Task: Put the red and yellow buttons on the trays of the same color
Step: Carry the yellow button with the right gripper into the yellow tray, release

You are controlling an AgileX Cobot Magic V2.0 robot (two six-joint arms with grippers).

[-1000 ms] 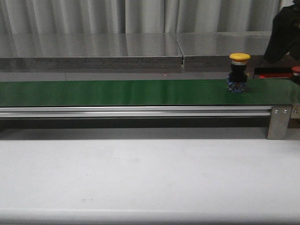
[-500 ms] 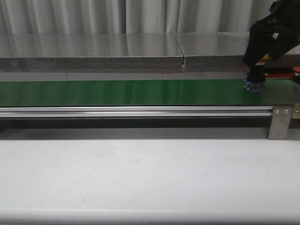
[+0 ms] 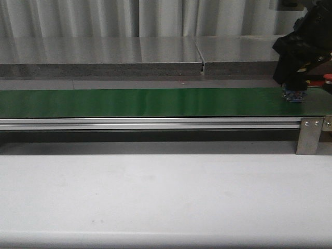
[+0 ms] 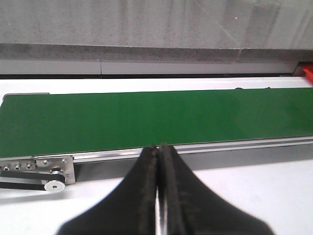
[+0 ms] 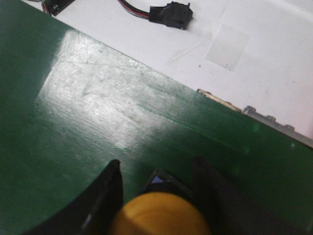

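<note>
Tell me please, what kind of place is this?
It looks like a test bench or small factory sorting line, not a home. A long green belt runs on a metal rail, a white table stands in front, and the right claw is around a yellow button.

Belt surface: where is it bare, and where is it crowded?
The green belt is bare from its left end up to the right gripper. The right end is crowded: the yellow button sits between that gripper's fingers.
</note>
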